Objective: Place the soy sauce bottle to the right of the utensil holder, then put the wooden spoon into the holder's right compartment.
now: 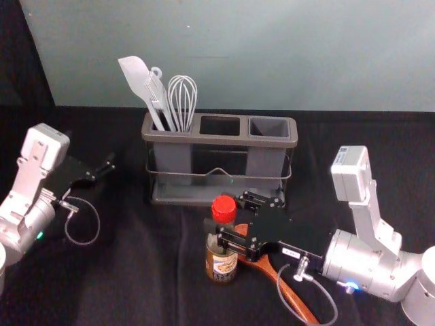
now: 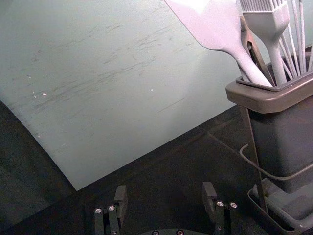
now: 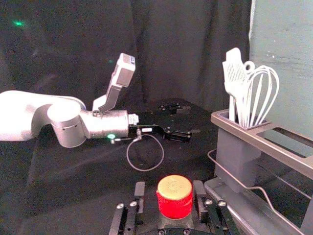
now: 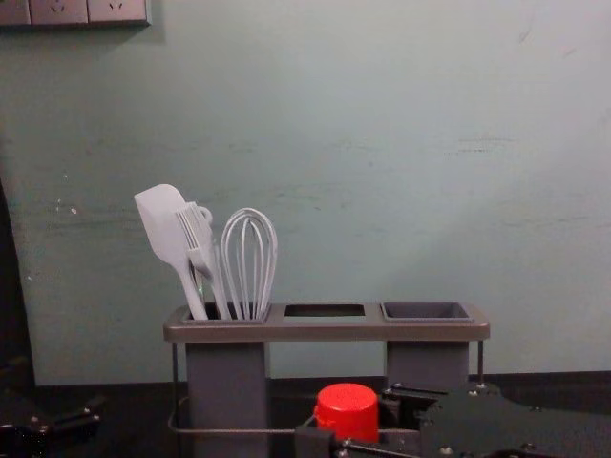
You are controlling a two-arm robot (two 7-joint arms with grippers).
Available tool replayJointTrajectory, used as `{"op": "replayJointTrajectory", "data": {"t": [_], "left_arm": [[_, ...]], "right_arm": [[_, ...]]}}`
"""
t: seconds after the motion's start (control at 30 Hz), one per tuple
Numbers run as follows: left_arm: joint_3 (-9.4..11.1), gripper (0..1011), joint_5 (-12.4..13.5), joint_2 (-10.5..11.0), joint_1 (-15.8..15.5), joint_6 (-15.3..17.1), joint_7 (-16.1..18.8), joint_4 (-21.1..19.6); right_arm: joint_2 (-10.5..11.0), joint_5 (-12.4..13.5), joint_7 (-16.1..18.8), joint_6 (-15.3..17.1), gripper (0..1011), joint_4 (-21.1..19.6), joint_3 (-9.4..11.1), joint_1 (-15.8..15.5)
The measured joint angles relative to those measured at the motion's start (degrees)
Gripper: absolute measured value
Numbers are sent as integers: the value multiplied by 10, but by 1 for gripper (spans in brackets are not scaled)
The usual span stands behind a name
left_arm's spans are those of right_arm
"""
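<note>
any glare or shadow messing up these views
Left wrist view: glare washes out part of the spatula, and the left gripper blends into the dark cloth; head view: bright highlights on the right arm's casing; right wrist view: the red cap shines pale on top; chest view: soft shadow beside the socket panel.

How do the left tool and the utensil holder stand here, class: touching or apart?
Apart. The head view shows it plainly: dark cloth is visible between the left tool and the utensil holder.
</note>
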Motion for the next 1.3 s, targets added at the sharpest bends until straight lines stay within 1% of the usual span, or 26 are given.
{"op": "replayJointTrajectory", "data": {"t": [0.03, 0.07, 0.13, 0.2, 0.27, 0.67, 0.83, 1.0, 1.1, 1.13, 1.23, 1.3], "left_arm": [[0, 1005, 0, 0, 0, 0, 0, 0], [0, 1005, 0, 0, 0, 0, 0, 0], [0, 1005, 0, 0, 0, 0, 0, 0], [0, 1005, 0, 0, 0, 0, 0, 0], [0, 1005, 0, 0, 0, 0, 0, 0], [0, 1005, 0, 0, 0, 0, 0, 0], [0, 1005, 0, 0, 0, 0, 0, 0], [0, 1005, 0, 0, 0, 0, 0, 0], [0, 1005, 0, 0, 0, 0, 0, 0], [0, 1005, 0, 0, 0, 0, 0, 0], [0, 1005, 0, 0, 0, 0, 0, 0], [0, 1005, 0, 0, 0, 0, 0, 0]], "right_arm": [[0, 0, 0, 0, 621, 0, 0, 0], [0, 0, 0, 0, 563, 0, 0, 0], [0, 0, 0, 0, 516, 0, 0, 0], [0, 0, 0, 0, 433, 0, 0, 0], [0, 0, 0, 0, 393, 0, 0, 0], [1, 0, 0, 0, 393, 0, 0, 0], [10, -8, 0, -7, 393, -16, 2, -3], [23, -7, -4, -9, 392, -49, 15, -11], [34, -2, -7, -7, 393, -74, 26, -18], [40, 3, -9, -6, 393, -87, 32, -22], [49, 9, -11, -3, 393, -103, 42, -29], [58, 18, -13, 0, 393, -118, 52, -35]]}}
